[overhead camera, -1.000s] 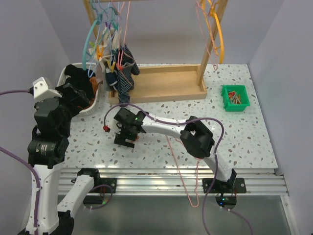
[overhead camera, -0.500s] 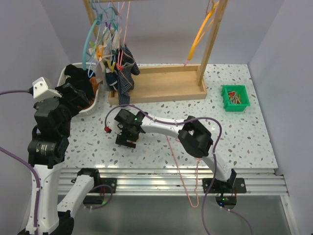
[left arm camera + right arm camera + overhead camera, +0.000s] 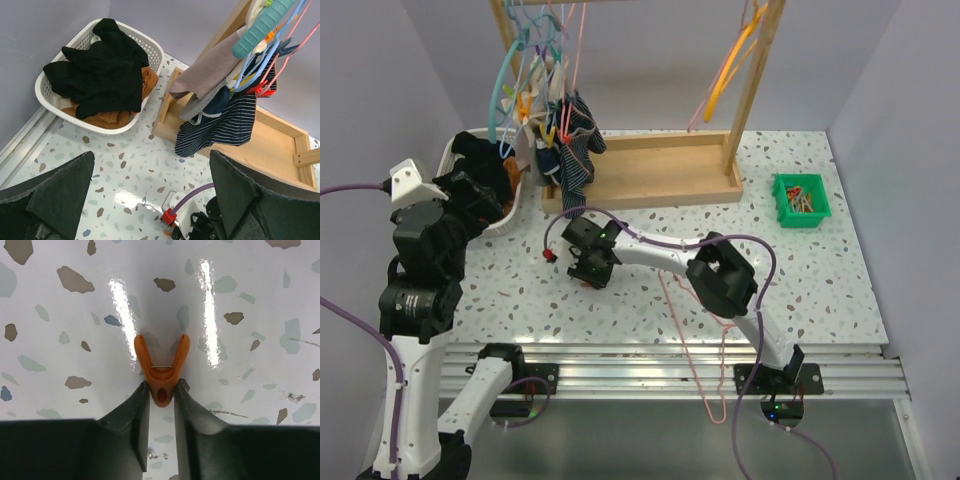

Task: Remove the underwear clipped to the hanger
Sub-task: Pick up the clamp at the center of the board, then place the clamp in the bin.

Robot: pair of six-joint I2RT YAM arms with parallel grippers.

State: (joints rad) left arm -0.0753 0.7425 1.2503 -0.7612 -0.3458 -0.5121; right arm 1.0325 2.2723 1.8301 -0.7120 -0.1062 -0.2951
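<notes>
**Right wrist: jaws pinched on a loose clip, underwear already in the basket**

Far left, the left gripper (image 3: 151,155) hangs up high with its fingers spread as wide as they go, holding nothing. Under it, the white basket (image 3: 156,49) holds the black underwear (image 3: 100,75) in a heap on top of an orange-brown cloth (image 3: 148,80). Next over, the wooden rack (image 3: 650,170) carries hangers with dark blue striped garments (image 3: 220,125). I can't tell if any black piece is still clipped up there.

Centre, the right gripper (image 3: 161,390) is low over the table (image 3: 820,270). Its 2 fingers are closed against the narrow end of an orange clip (image 3: 161,365), and the V end points away from the wrist. Far right sits the green bin (image 3: 801,200), with what look like more clips in it.

My read is that this step is picking up the loose clip. The hold looks shallow, right at the tip, so I'd keep the squeeze on and lift straight up. I'd check the clip comes off the table before I swing toward the bin, and if it twists I'd set it down and regrip closer to the spring.

Versus 1 second ago, the right gripper's jaws were wide and are now closed in on the clip. The wrist has slid a little to the right. The orange hanger (image 3: 725,80) on the rack's right post has swung to a different angle. The left arm has not moved.
</notes>
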